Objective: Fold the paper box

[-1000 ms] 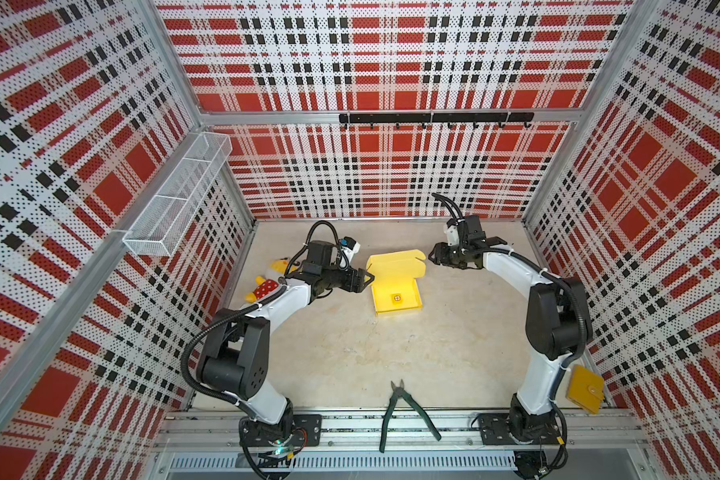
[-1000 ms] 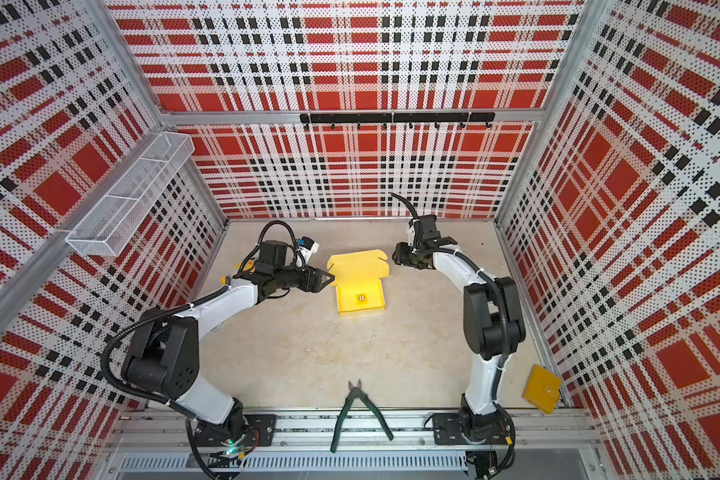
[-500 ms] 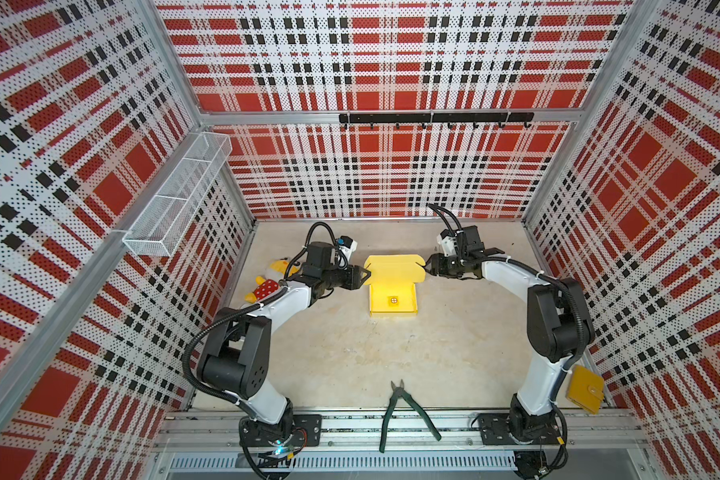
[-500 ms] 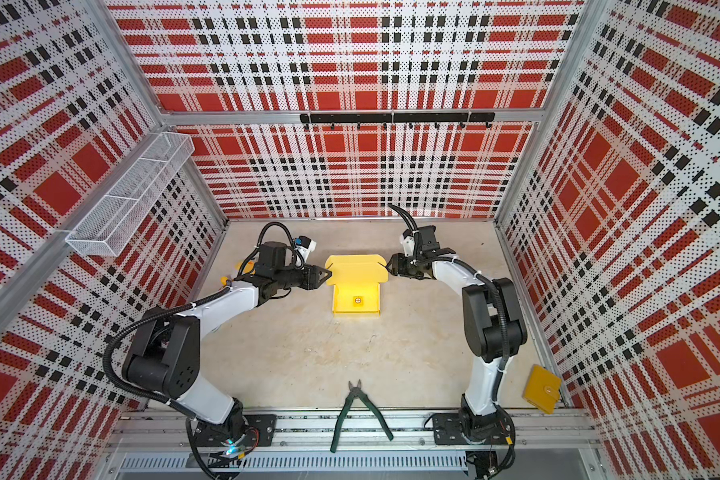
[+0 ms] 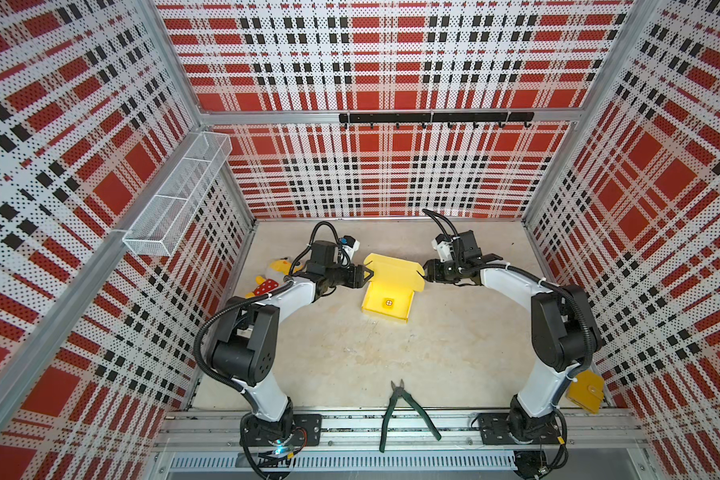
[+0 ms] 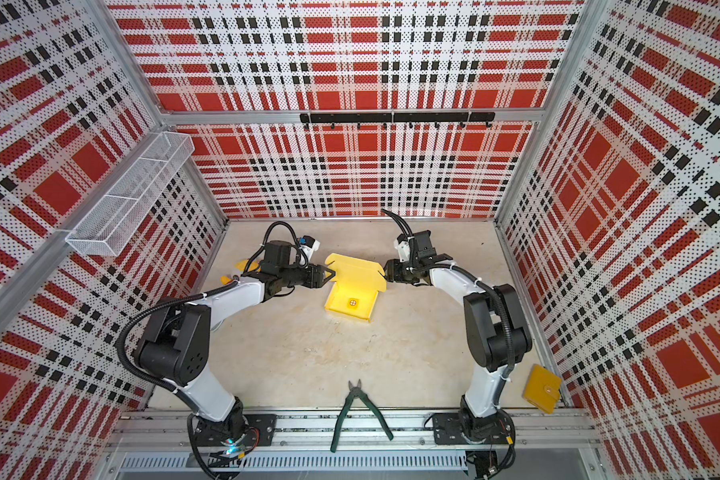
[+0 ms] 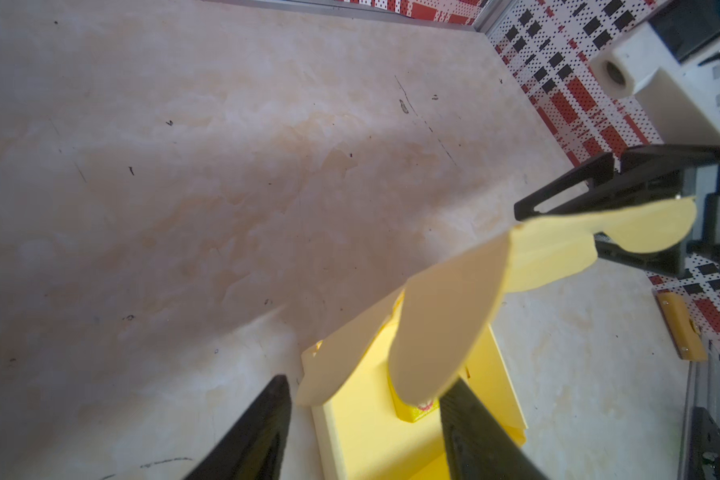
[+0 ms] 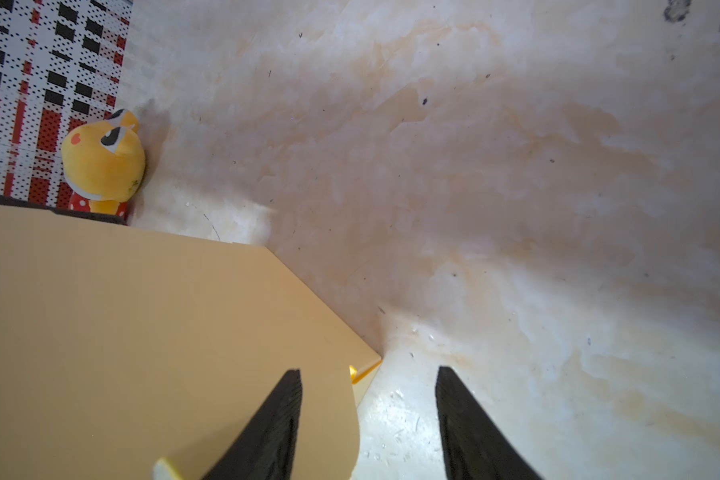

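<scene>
paper box (image 5: 391, 272) of pale yellow thin cardboard sits in the back half of the beige, stained desk (image 5: 350, 357), about midway between the desk's left and right edges. its shallow tray rests flat on the desk with its walls up. the lid panel rises tilted from the tray's rear wall, with a rounded ear flap at each end. a tiny yellow cube with a red cross mark (image 5: 388, 302) lies inside the tray.

the left tool (image 5: 369, 274) is level with the lid's left end. in the left wrist view its two black fingers (image 7: 262, 428) stand well apart, so it is open. a rounded ear flap hangs between them, close to one finger, and i cannot tell whether it touches.

the right tool (image 5: 425, 269) is at the lid's right end. in the right wrist view its jaws are also parted and grip nothing. one finger (image 8: 279, 415) crosses in front of the lid's corner, bare desk shows in the gap, and i cannot tell whether there is contact.

a yellow plush toy with a red, white-dotted body (image 5: 269, 278) lies at the desk's left edge, beside the left arm. green-handled cutters (image 5: 404, 409) lie at the middle of the desk's front edge, their handles over the metal rail. a darker mustard-yellow pouch with a snap (image 5: 585, 390) sits at the desk's front right corner.
</scene>
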Controlling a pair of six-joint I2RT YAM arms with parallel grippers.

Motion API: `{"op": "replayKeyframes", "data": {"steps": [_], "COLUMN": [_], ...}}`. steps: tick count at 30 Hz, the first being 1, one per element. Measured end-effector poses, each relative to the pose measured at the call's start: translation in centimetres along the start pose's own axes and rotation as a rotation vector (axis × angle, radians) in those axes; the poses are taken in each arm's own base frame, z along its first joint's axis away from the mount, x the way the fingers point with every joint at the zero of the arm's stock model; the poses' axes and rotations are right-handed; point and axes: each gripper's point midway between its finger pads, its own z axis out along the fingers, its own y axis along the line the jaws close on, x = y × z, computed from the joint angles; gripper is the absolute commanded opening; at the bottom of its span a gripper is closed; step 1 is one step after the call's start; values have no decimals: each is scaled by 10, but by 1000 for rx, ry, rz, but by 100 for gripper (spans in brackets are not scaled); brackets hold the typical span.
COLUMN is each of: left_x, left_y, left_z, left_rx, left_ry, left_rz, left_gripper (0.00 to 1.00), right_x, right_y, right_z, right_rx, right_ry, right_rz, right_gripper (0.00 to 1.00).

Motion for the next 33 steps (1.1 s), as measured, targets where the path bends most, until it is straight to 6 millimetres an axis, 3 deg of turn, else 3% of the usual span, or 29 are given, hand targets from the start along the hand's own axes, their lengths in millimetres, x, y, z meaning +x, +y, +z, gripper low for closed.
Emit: {"op": "replayKeyframes", "data": {"steps": [6, 21, 33], "left_x": [-13, -14, -12], "left_y": [-3, 0, 1], "left_z": [3, 8, 9], "left_rx": [26, 24, 6], "left_ry": [-17, 3, 10], "left_rz": [43, 56, 71], "left_gripper": [62, 26, 17], "right_x": [15, 34, 50], "right_y": [-7, 0, 15], "right_z": [-4, -10, -11], "right_rx": [29, 31, 24], "right_ry": [12, 19, 27], "right_rz": [9, 11, -14], "right_gripper": [54, 54, 54]}}
